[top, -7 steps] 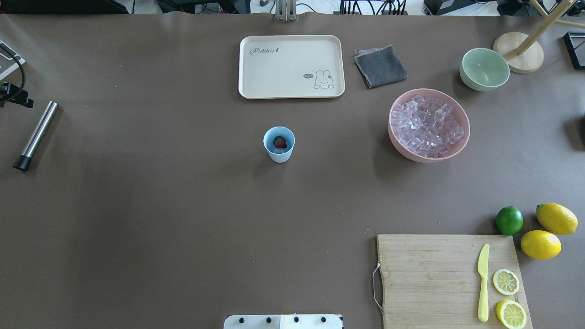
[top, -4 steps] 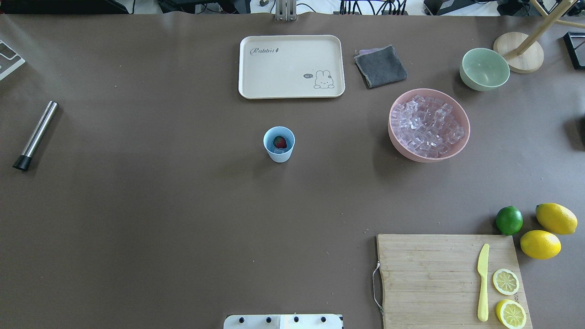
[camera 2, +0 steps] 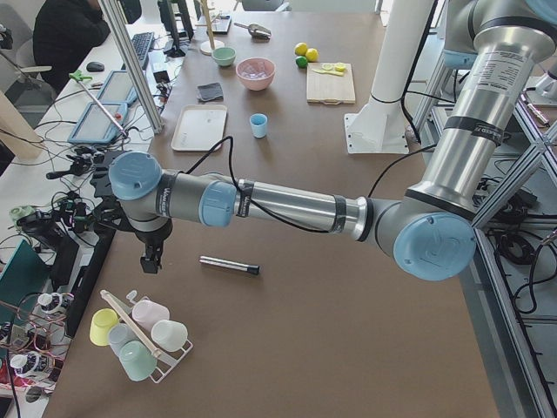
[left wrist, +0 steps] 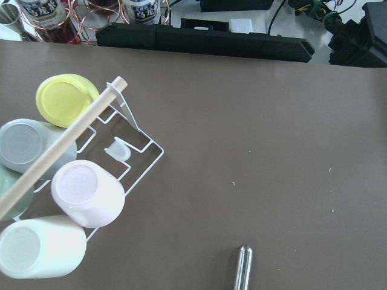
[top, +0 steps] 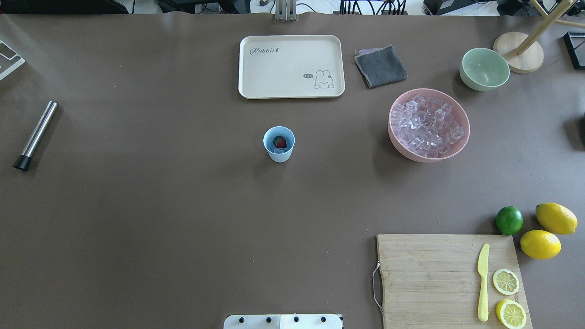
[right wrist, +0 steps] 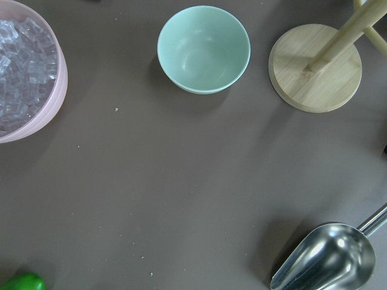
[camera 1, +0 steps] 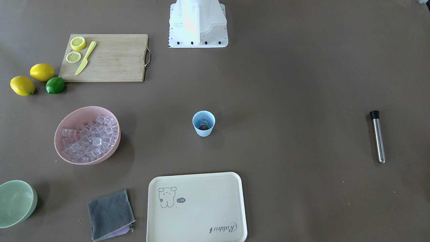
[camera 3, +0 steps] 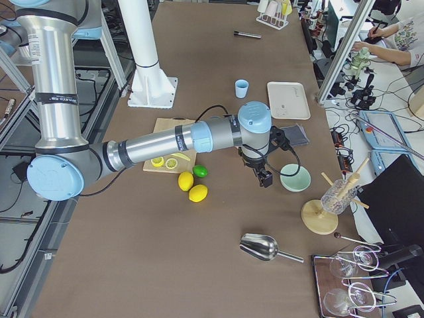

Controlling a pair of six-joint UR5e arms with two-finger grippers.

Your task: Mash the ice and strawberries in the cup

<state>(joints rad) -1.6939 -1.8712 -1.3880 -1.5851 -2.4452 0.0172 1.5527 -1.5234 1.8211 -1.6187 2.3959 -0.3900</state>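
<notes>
The light blue cup (top: 279, 144) stands upright mid-table with a red strawberry (top: 280, 142) and a clear ice cube (camera 1: 205, 121) inside it. More ice (top: 428, 125) fills the pink bowl (top: 462, 137) to its right. A steel muddler with a black tip (top: 35, 135) lies at the table's far left. My left gripper (camera 2: 150, 259) hangs over that end, between the muddler (camera 2: 229, 265) and a cup rack; I cannot tell its state. My right gripper (camera 3: 265, 177) hovers near the green bowl (camera 3: 295, 179); I cannot tell its state either. Neither wrist view shows fingers.
A cream tray (top: 256, 87) and a grey cloth (top: 380, 66) lie behind the cup. A cutting board (top: 425, 274) with a yellow knife and lemon slices sits front right, beside two lemons and a lime (top: 509, 220). A metal scoop (right wrist: 326, 260) and a wooden stand (right wrist: 314, 66) are at the right end.
A dark piece of the left arm that showed at the overhead view's left edge a second ago has moved out of that view. The cup and its contents have not moved.
</notes>
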